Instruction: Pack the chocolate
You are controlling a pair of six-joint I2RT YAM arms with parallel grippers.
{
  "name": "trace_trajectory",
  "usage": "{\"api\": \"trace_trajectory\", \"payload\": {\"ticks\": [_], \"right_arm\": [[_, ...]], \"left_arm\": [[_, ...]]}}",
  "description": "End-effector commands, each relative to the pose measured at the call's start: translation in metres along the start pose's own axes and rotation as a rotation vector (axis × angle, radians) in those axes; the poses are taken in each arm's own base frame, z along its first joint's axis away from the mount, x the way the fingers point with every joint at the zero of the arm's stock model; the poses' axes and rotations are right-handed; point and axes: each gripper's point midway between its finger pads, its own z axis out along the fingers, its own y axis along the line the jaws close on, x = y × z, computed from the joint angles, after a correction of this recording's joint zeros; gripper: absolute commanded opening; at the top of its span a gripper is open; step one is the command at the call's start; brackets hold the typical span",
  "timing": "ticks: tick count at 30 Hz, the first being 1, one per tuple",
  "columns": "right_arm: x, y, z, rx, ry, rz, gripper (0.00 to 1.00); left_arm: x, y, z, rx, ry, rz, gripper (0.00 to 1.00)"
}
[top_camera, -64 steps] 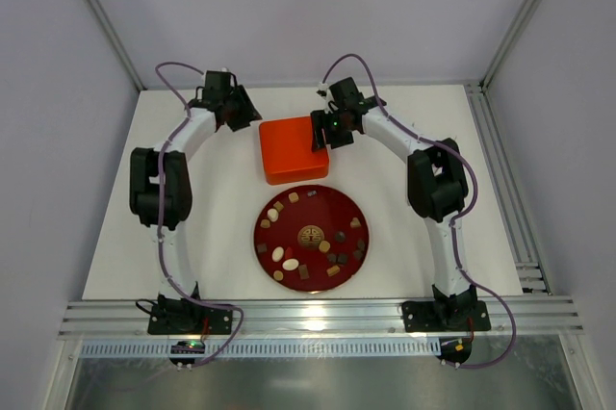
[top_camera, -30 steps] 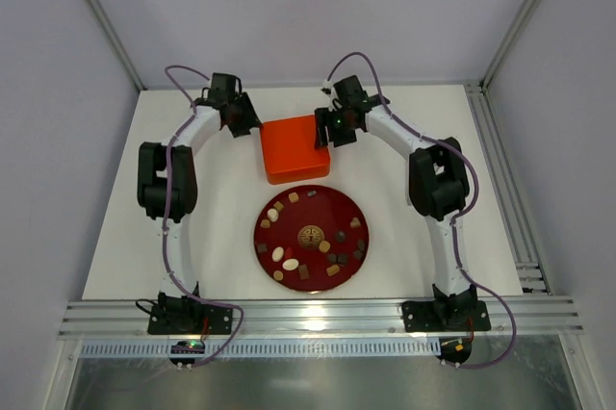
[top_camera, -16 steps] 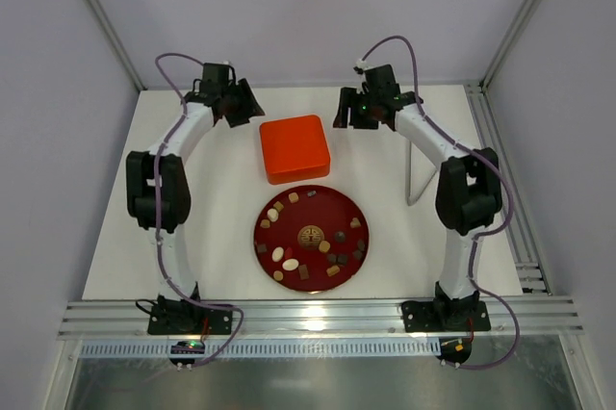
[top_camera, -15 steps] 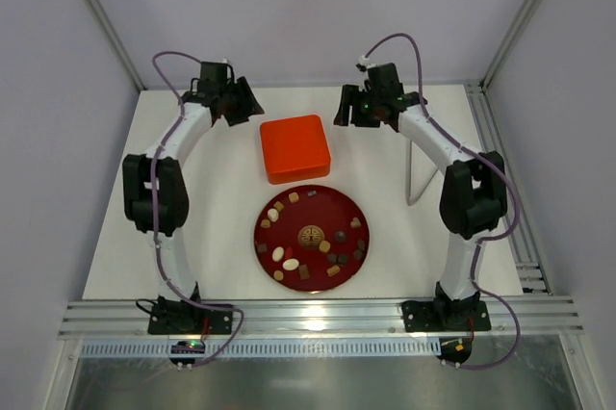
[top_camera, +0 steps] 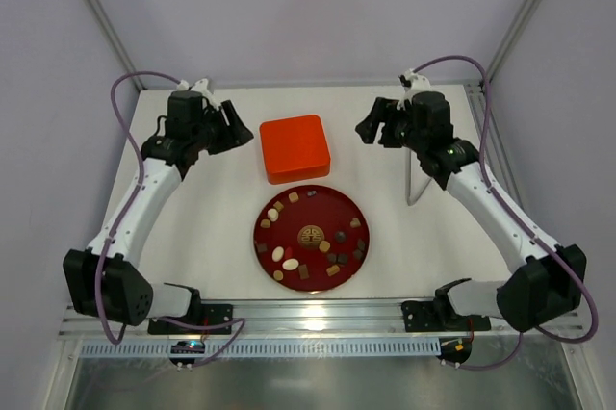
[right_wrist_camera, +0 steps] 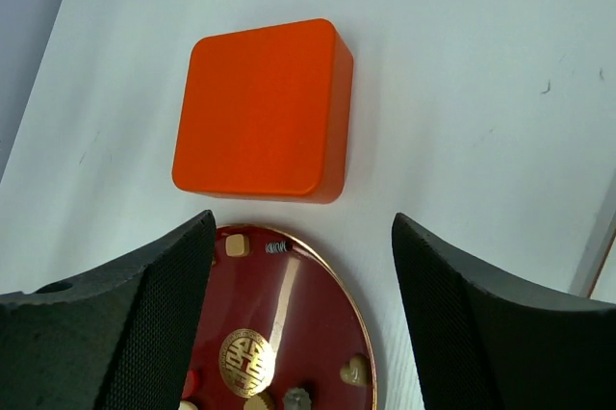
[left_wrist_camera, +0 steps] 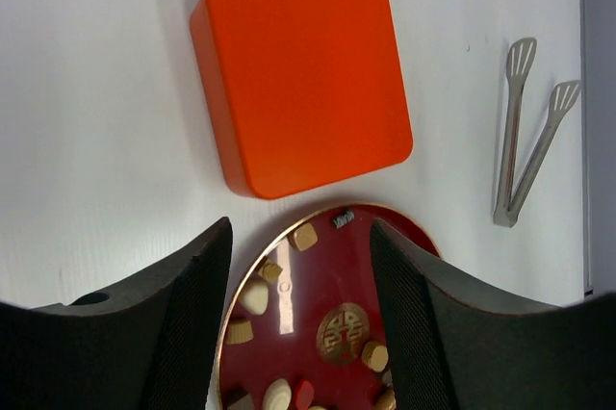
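Behind left claw [left_wrist_camera: 300, 225], plate [left_wrist_camera: 322, 275] cut off, chocolate [left_wrist_camera: 305, 236] partly hidden

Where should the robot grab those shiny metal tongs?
Probably near the joined end of the tongs, coming straight down with the right end effector. They lie flat on the table. The two arms meet there in one narrow piece, but spread wide apart toward the flat tips.

Top ext: high, behind rig, facing down on whole table [top_camera: 221, 227]. L/R wrist cams: nearer, looking down from either side. Shared in all 3: orange box [top_camera: 294, 148], far part of red plate [top_camera: 327, 210].
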Motion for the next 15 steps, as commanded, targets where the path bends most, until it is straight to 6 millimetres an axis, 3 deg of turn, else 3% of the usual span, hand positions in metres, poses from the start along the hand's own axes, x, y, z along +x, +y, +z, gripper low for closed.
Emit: {"api": "trace_trajectory", "payload": {"ticks": [1, 2, 3, 5, 6, 9, 15], "right_arm": [[-0.001, -0.010, -0.025, 0.046, -0.091, 0.004, 0.76], [-0.003, -0.009, -0.038, 0.044, -0.116, 0.001, 0.77], [0.010, -0.017, -0.040, 0.066, -0.091, -0.001, 0.77], [0.010, -0.024, -0.054, 0.103, -0.120, -0.002, 0.77], [0.020, -0.029, -0.058, 0.117, -0.105, -0.003, 0.77], [0.026, -0.034, -0.070, 0.134, -0.124, -0.006, 0.77], [0.022, -0.036, -0.083, 0.143, -0.168, -0.007, 0.80]], "left_arm": [[0.001, 0.000, -0.035, -0.003, -0.055, 0.074, 0.59], [0.006, 0.003, -0.041, -0.013, -0.051, 0.076, 0.59], [0.008, 0.003, -0.052, -0.010, -0.067, 0.085, 0.60], [0.014, 0.004, -0.061, -0.010, -0.065, 0.091, 0.60], [0.019, 0.005, -0.069, -0.005, -0.075, 0.092, 0.61], [0.028, 0.009, -0.077, -0.011, -0.078, 0.094, 0.61], [0.028, 0.003, -0.090, 0.012, -0.093, 0.097, 0.62]]}}
